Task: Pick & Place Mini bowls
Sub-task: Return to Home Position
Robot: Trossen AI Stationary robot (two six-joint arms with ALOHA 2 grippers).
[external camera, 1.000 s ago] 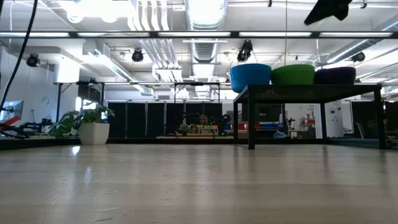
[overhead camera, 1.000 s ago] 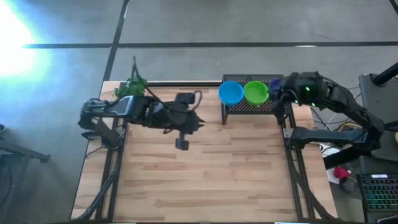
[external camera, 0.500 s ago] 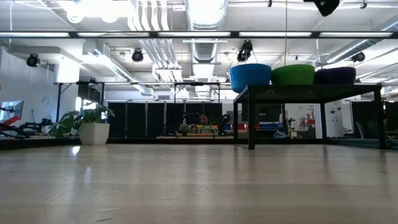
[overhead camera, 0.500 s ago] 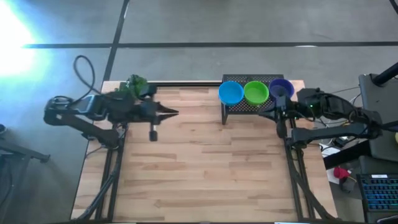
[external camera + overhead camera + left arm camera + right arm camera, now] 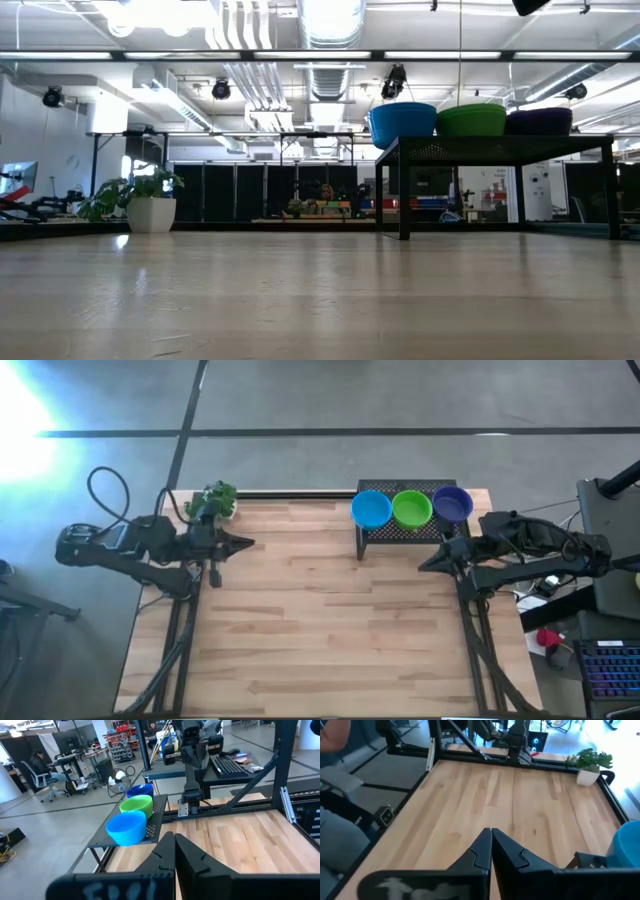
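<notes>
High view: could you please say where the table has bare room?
The table is bare between the left gripper and right gripper and over its near half. Crowded: black shelf, filled by a blue bowl, green bowl and purple bowl; the plant corner.

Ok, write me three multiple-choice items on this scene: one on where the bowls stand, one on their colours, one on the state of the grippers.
1. Where do the mini bowls stand?
A) on the black shelf
B) on the floor
C) one in each gripper

2. From the left arm's side to the right arm's, their colours run:
A) green, blue, purple
B) blue, green, purple
C) purple, green, blue

3. How are the left gripper and the right gripper?
A) both open
B) both shut, holding nothing
C) one shut on a bowl

Answers:
1 A: the high and low views show them all in a row on the shelf.
2 B: the high view gives that order.
3 B: each wrist view shows the fingers pressed together with nothing between.
</notes>
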